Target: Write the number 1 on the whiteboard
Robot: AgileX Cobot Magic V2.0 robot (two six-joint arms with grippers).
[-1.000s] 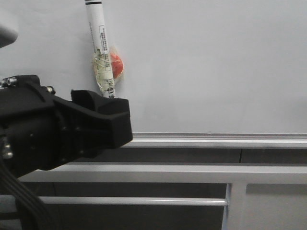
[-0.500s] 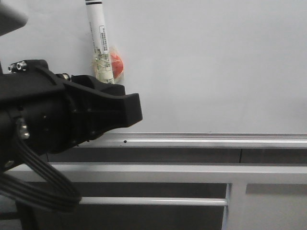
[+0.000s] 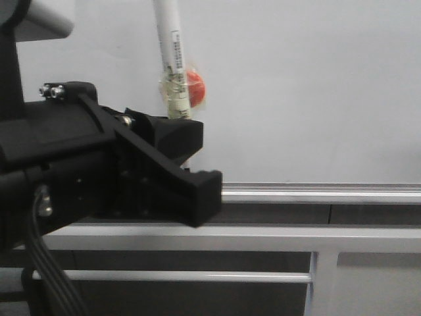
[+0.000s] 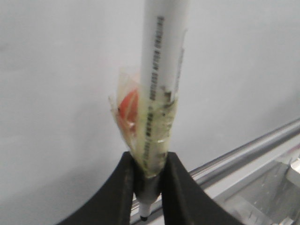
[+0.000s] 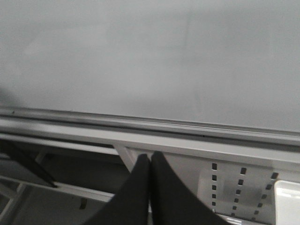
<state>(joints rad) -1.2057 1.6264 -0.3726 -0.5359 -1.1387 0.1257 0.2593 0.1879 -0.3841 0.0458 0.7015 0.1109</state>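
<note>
The left gripper [image 4: 149, 187] was clamped on the lower end of a white marker pen [image 3: 172, 49], which stood nearly upright in front of the whiteboard [image 3: 302, 85], left of centre. The pen looked light and rigid, its smooth barrel probably slippery; clear tape with something red [image 4: 127, 104] was wrapped just above the fingers, and a hold at or below that wrap seemed the safest place. The board was glossy and stiff, bounded below by its silver rail [image 3: 322, 193]. No stroke of the number 1 showed anywhere. The right gripper [image 5: 150, 192] had its fingers pressed together on nothing
</note>
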